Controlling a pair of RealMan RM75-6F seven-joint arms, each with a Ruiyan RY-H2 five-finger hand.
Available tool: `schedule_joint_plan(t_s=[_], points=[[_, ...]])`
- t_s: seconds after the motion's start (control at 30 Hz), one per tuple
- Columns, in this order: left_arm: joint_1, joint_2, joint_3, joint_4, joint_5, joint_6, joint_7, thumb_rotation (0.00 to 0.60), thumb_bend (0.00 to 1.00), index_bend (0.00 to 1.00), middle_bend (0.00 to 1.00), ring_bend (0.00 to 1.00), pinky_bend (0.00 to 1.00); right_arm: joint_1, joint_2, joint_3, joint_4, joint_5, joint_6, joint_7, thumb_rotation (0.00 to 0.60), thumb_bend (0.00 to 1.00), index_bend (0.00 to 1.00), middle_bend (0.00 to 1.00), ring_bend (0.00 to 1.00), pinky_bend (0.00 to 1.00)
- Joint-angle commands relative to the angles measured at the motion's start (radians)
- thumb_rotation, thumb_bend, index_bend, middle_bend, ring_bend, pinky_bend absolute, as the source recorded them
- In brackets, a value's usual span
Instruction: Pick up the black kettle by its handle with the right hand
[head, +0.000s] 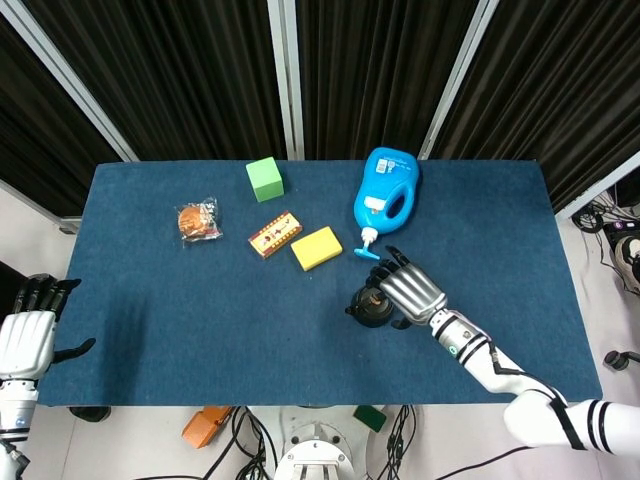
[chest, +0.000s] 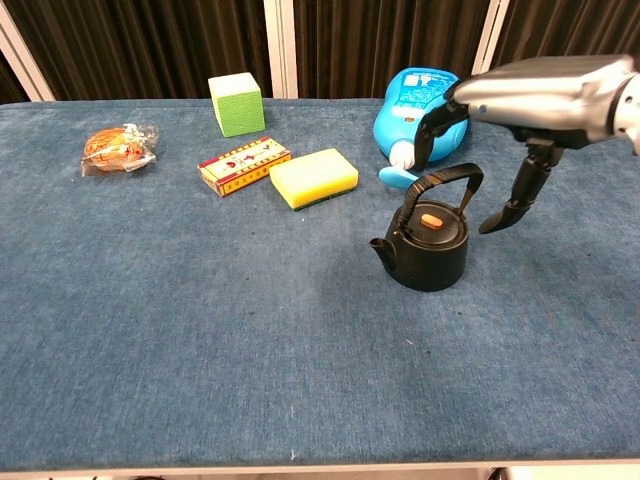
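Observation:
The black kettle (chest: 428, 243) stands upright on the blue table, its arched handle (chest: 445, 181) raised and an orange knob on its lid. In the head view the kettle (head: 368, 307) is partly covered by my right hand (head: 404, 288). That right hand (chest: 520, 100) hovers just above and to the right of the handle, fingers spread, thumb pointing down beside the kettle, holding nothing. My left hand (head: 28, 338) hangs open off the table's left front corner, seen only in the head view.
A blue detergent bottle (chest: 422, 121) lies just behind the kettle. A yellow sponge (chest: 314, 177), a small red box (chest: 243, 165), a green cube (chest: 236, 103) and a wrapped snack (chest: 118, 147) lie towards the back left. The table (chest: 200, 330) is blue cloth.

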Motion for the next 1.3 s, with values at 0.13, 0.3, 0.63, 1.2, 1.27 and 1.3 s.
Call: schedule_joint_plan(t_s=[0.13,0.3,0.63,1.2,1.27,1.3], points=[[0.001,-0.005,0.0,0.012,-0.006,-0.004,-0.008,0.6,0.02,0.17,0.17,0.1,0.0,0.035,-0.029,-0.022,0.013,0.047,-0.012,-0.036,0.6,0.04,0.48,0.4,0.34,0.0],[0.003,-0.007,0.002,0.02,-0.008,-0.005,-0.016,0.6,0.02,0.17,0.17,0.1,0.0,0.053,-0.04,-0.037,0.02,0.072,-0.01,-0.049,0.6,0.04,0.55,0.46,0.4,0.0],[0.006,-0.012,0.003,0.034,-0.01,-0.006,-0.027,0.6,0.02,0.17,0.17,0.1,0.0,0.087,-0.052,-0.062,0.02,0.13,-0.001,-0.074,0.6,0.04,0.63,0.54,0.49,0.0],[0.015,-0.01,0.004,0.038,-0.013,0.001,-0.033,0.6,0.02,0.17,0.17,0.1,0.0,0.124,-0.059,-0.099,0.016,0.206,0.008,-0.078,0.6,0.04,0.78,0.67,0.75,0.0],[0.016,-0.009,0.004,0.039,-0.014,0.002,-0.033,0.6,0.02,0.17,0.17,0.1,0.0,0.128,-0.056,-0.1,0.011,0.216,-0.001,-0.065,0.6,0.04,0.8,0.68,0.78,0.0],[0.017,-0.009,0.004,0.04,-0.015,0.002,-0.034,0.6,0.02,0.17,0.17,0.1,0.0,0.131,-0.054,-0.1,0.009,0.22,-0.005,-0.058,0.6,0.04,0.8,0.69,0.79,0.0]])
